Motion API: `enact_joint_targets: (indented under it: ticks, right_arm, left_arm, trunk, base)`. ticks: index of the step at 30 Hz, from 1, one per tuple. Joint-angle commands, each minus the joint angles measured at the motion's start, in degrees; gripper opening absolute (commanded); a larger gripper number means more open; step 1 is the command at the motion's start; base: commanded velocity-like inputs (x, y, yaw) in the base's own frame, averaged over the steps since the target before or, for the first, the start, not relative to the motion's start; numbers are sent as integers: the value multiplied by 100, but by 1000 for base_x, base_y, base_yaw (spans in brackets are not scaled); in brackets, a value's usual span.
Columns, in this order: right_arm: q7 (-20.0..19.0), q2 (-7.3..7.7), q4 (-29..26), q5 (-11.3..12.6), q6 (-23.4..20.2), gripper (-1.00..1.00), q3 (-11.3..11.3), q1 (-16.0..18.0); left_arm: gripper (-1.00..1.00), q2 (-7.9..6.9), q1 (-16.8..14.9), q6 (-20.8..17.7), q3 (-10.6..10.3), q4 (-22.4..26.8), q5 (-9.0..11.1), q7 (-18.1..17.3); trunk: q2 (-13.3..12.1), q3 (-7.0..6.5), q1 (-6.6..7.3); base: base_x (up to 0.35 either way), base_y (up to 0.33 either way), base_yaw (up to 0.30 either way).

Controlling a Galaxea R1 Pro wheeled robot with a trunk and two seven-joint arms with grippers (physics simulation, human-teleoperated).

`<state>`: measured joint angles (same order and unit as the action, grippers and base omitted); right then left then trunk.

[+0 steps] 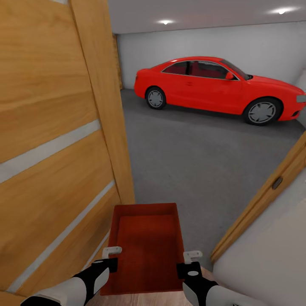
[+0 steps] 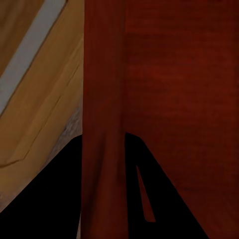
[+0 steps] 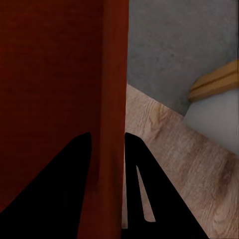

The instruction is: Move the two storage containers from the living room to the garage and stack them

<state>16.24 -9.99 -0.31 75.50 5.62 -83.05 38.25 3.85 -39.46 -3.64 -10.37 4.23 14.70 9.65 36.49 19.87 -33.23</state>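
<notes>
One orange-red open-top storage container hangs level in front of me, carried in a doorway at the edge of the garage. My left gripper is shut on its left side wall and my right gripper is shut on its right side wall. In the left wrist view the left gripper pinches the thin wall, with the smooth inside of the container beside it. The right wrist view has the right gripper clamped on the other wall of the container. The dark grey garage floor stretches ahead.
An open wooden door with pale stripes stands close on my left. A wooden door frame and a pale wall crowd the right. Light wood planks lie under the container. A red car is parked at the far wall.
</notes>
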Motion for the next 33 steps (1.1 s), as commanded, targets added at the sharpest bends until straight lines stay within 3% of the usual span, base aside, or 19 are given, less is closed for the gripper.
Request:
enact_joint_targets:
  ticks: [1, 33]
  right_arm:
    - [81, 15, 5, -44, 115, -100, 81, 6]
    - [81, 15, 5, -44, 115, -100, 88, 7]
  left_arm:
    - [-100, -60, 0, -49, 413, 8, 209, 74]
    - [-100, -59, 0, -49, 413, 8, 209, 81]
  trunk:
    - [7, 8, -2]
    - [7, 8, -2]
  base:
    - [76, 91, -276]
    - [3, 3, -259]
